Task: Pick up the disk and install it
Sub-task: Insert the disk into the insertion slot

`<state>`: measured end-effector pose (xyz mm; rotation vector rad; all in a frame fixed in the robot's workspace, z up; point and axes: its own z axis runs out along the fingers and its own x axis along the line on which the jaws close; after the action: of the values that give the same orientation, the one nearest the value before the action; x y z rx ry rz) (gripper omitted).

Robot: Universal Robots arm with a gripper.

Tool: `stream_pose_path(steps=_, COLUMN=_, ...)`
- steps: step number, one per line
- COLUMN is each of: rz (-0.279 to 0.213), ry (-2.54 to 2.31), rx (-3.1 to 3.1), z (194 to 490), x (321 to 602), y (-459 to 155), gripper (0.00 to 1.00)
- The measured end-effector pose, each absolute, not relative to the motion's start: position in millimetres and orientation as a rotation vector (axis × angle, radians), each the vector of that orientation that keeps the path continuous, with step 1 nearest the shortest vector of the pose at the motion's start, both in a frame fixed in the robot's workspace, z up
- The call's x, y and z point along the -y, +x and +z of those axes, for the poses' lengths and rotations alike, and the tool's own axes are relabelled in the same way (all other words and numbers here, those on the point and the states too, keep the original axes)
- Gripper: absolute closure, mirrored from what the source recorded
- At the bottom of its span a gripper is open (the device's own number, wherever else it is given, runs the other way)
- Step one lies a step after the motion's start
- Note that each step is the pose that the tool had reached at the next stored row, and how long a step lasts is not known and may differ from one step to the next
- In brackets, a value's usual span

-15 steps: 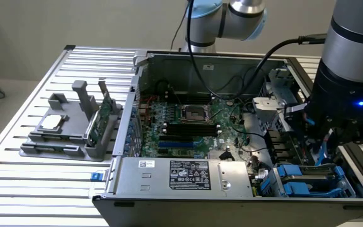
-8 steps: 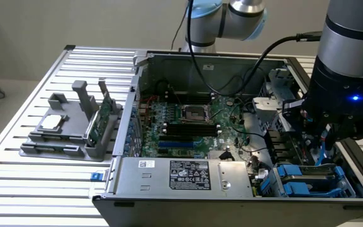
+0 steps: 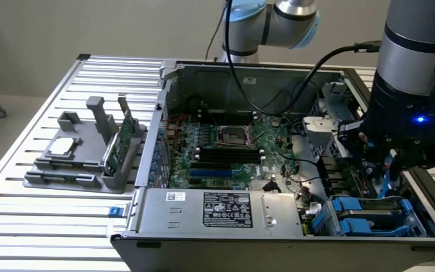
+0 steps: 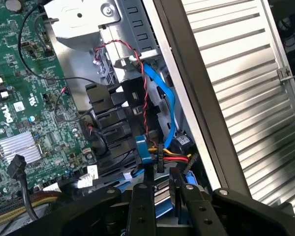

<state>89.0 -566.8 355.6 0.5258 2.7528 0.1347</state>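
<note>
Where the exterior view shows the open computer case (image 3: 240,76) on the table (image 3: 51,226), my tool (image 3: 380,161) hangs over the drive bay (image 3: 348,214). In the wrist view, its fingers (image 4: 141,206) stand open with the blue-edged disk (image 4: 161,192) between them.

A slatted metal table (image 3: 43,232) is carrying everything. An open computer case (image 3: 278,256) is sitting across its middle. In the exterior view, a grey parts stand (image 3: 66,180) is resting at nine o'clock from the case. A small blue clip (image 3: 115,211) is sitting at five o'clock from that stand, just beside the case.
</note>
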Motion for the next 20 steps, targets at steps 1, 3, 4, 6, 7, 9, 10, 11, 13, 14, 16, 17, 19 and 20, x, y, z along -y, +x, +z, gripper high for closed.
stream_pose_path(steps=1, rz=0.134, ry=0.530, rx=-2.751, z=355, x=567, y=89, gripper=0.73)
stream_pose_path(steps=3, rz=0.134, ry=0.537, rx=-2.746, z=354, x=566, y=89, gripper=0.73)
stream_pose_path(steps=4, rz=0.133, ry=0.540, rx=-2.745, z=353, x=566, y=89, gripper=0.73)
stream_pose_path(steps=6, rz=0.133, ry=0.543, rx=-2.741, z=352, x=565, y=89, gripper=0.73)
stream_pose_path(steps=7, rz=0.133, ry=0.545, rx=-2.740, z=351, x=565, y=89, gripper=0.73)
stream_pose_path(steps=9, rz=0.133, ry=0.549, rx=-2.736, z=349, x=564, y=89, gripper=0.73)
stream_pose_path(steps=10, rz=0.133, ry=0.551, rx=-2.735, z=348, x=563, y=89, gripper=0.73)
stream_pose_path(steps=11, rz=0.132, ry=0.554, rx=-2.733, z=348, x=563, y=89, gripper=0.73)
stream_pose_path(steps=13, rz=0.131, ry=0.559, rx=-2.731, z=346, x=562, y=89, gripper=0.75)
stream_pose_path(steps=14, rz=0.130, ry=0.562, rx=-2.730, z=346, x=562, y=89, gripper=0.75)
stream_pose_path(steps=16, rz=0.128, ry=0.568, rx=-2.728, z=345, x=561, y=89, gripper=0.83)
stream_pose_path(steps=17, rz=0.127, ry=0.571, rx=-2.727, z=344, x=560, y=89, gripper=0.83)
stream_pose_path(steps=19, rz=0.125, ry=0.576, rx=-2.725, z=344, x=559, y=89, gripper=0.83)
stream_pose_path(steps=20, rz=0.124, ry=0.576, rx=-2.725, z=345, x=559, y=89, gripper=0.83)
